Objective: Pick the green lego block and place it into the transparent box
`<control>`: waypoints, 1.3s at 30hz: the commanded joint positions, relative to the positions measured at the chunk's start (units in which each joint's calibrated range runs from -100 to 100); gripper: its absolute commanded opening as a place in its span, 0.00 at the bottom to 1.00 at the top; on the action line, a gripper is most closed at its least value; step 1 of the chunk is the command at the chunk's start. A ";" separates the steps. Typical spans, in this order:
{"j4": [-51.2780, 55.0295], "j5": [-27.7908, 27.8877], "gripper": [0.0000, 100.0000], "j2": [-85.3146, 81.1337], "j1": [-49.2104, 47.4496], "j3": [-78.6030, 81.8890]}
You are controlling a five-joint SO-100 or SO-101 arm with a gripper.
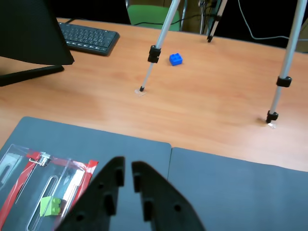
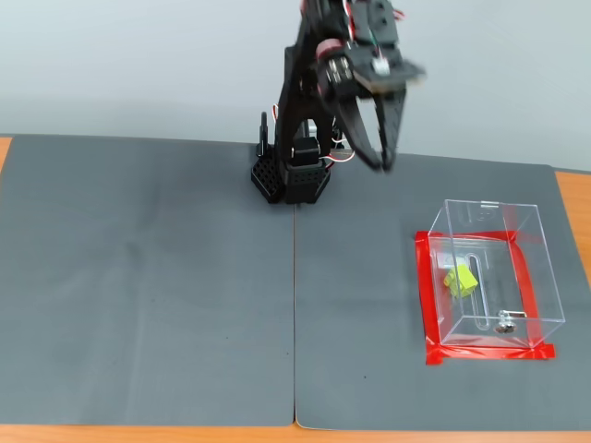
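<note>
The green lego block [image 2: 460, 280] lies inside the transparent box [image 2: 531, 268], which stands on a red tape square at the right of the mat in the fixed view. My gripper [image 2: 380, 164] hangs raised near the arm's base, up and left of the box and well apart from it, fingers tilted well forward. In the wrist view the gripper [image 1: 128, 166] shows only a narrow gap between its black fingers, with nothing in it. The box [image 1: 29, 178] and the block [image 1: 50, 206] sit at the lower left of that view.
A dark grey mat [image 2: 138, 277] covers the table. Beyond it, in the wrist view, are a blue lego block [image 1: 175, 59], three tripod legs [image 1: 153, 53] [image 1: 281, 82], a keyboard [image 1: 89, 36] and a black monitor [image 1: 29, 29].
</note>
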 commanded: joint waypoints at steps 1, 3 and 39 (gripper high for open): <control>0.61 -0.55 0.02 -8.48 2.74 9.38; 0.61 -1.02 0.02 -13.15 3.78 16.71; -41.84 1.95 0.02 -58.17 5.65 119.19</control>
